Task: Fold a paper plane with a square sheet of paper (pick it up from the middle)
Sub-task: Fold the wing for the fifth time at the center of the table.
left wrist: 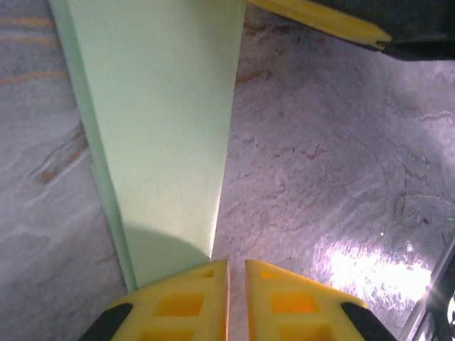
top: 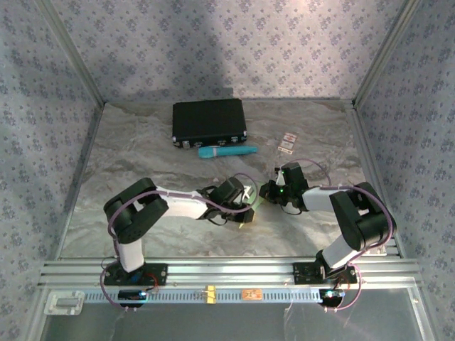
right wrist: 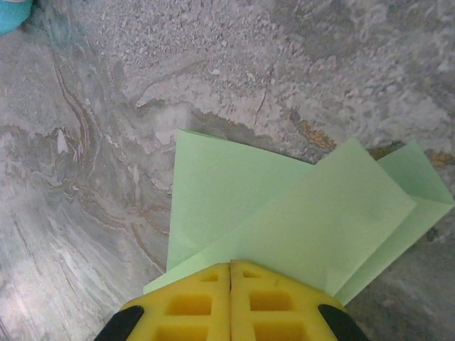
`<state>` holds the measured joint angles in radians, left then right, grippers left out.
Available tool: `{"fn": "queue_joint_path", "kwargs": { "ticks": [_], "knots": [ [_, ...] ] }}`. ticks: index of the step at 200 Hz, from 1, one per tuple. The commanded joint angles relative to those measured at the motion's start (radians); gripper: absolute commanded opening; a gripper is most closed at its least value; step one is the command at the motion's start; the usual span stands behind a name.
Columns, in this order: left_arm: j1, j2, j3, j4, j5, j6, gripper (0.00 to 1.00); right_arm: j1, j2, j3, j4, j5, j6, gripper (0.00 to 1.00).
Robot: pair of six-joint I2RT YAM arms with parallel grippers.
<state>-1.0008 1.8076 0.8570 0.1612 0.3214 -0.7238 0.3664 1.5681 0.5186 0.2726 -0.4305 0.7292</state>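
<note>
The paper (right wrist: 298, 213) is pale green, plain and already partly folded. In the right wrist view it lies on the marbled table (top: 142, 163) as overlapping flaps. One flap reaches toward 11 o'clock from the fingertips, and a broader one with a narrower layer beneath it points toward 2 o'clock.

In the left wrist view the paper (left wrist: 156, 128) reads as a long strip running from 6 toward 12 o'clock. A darker under-layer shows along its 9 o'clock edge.

The right gripper (right wrist: 229, 264) has its yellow fingers pressed together with no gap, and their tips sit over the near edge of the paper. I cannot tell whether they touch it.

The left gripper (left wrist: 236, 264) has its fingers all but together, with a thin slit between them showing bare table. The strip ends at the tip of the 9 o'clock finger.

The left wrist view also catches a yellow finger (left wrist: 320, 18) of the right gripper at 1 o'clock.

From above, both grippers meet near the table's middle. A black case (top: 209, 121) sits at 12 o'clock from them, with a teal tube (top: 227, 151) just in front of it.
</note>
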Motion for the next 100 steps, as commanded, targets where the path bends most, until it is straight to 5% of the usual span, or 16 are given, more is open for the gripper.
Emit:
{"fn": "queue_joint_path", "kwargs": {
  "ticks": [1, 100],
  "knots": [
    [0.001, -0.051, -0.071, -0.062, 0.006, -0.018, 0.15, -0.012, 0.005, -0.027, -0.102, 0.056, -0.001, 0.07],
    [-0.024, -0.221, -0.219, -0.111, -0.01, -0.001, 0.14, -0.021, -0.005, -0.016, -0.099, 0.031, -0.011, 0.07]
  ]
}}
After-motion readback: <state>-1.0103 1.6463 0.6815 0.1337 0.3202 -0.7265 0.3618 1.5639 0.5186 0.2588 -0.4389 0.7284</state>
